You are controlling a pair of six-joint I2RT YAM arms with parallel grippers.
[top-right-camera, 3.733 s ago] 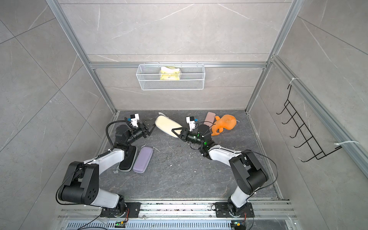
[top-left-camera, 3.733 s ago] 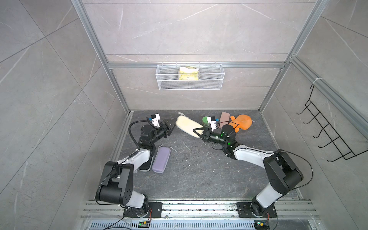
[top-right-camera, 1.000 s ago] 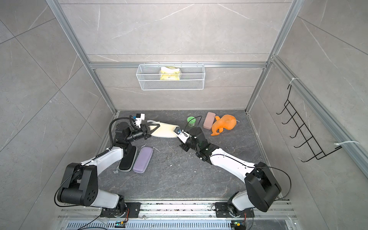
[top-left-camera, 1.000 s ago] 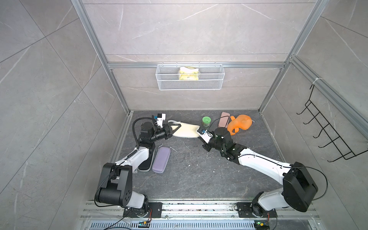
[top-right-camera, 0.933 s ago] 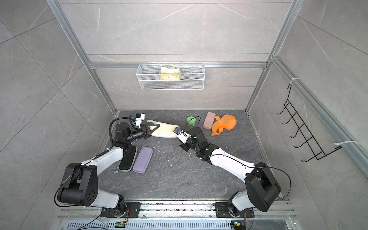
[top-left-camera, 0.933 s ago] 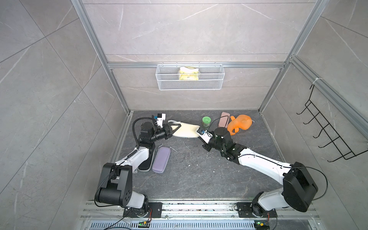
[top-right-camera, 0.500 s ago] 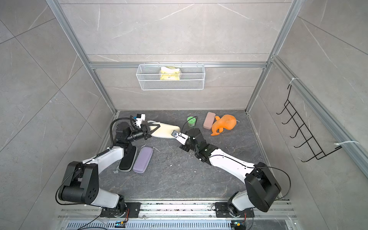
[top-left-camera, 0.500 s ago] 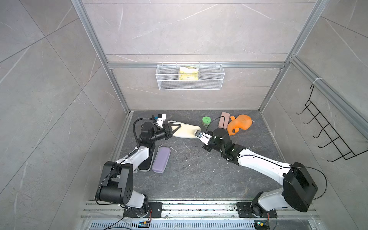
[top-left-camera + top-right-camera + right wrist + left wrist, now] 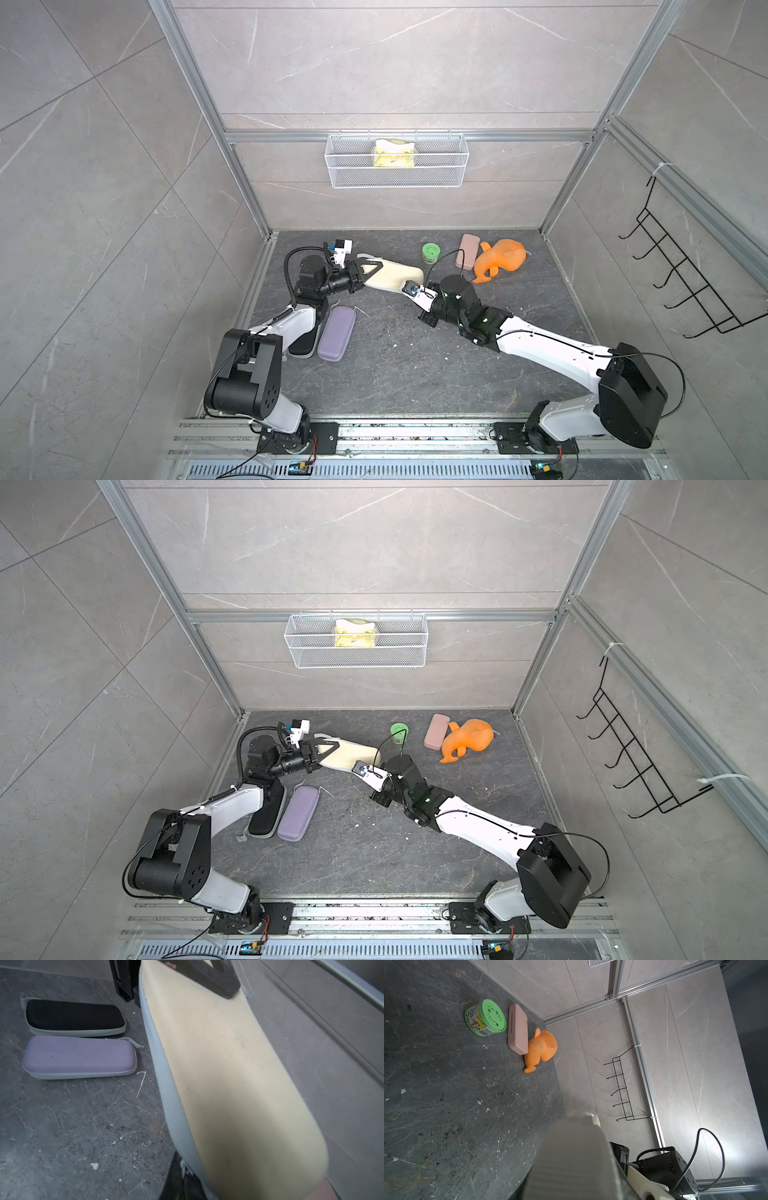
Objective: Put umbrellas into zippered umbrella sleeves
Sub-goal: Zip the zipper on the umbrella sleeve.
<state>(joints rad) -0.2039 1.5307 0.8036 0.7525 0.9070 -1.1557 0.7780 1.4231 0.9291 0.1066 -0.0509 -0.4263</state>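
Left gripper [image 9: 368,271] clamps the cream sleeve [image 9: 395,277] near the bench's [image 9: 415,365] back edge; right gripper [image 9: 184,1169] sits closed at its other end, catch hidden.

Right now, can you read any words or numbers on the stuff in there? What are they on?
No text is clear enough to quote.
On the green tin: a printed side label, too small and blurred to read.
On the yellow packet in the wire basket: print too small to read.
On the cream case, lilac case, black case and pink case: no writing shows.
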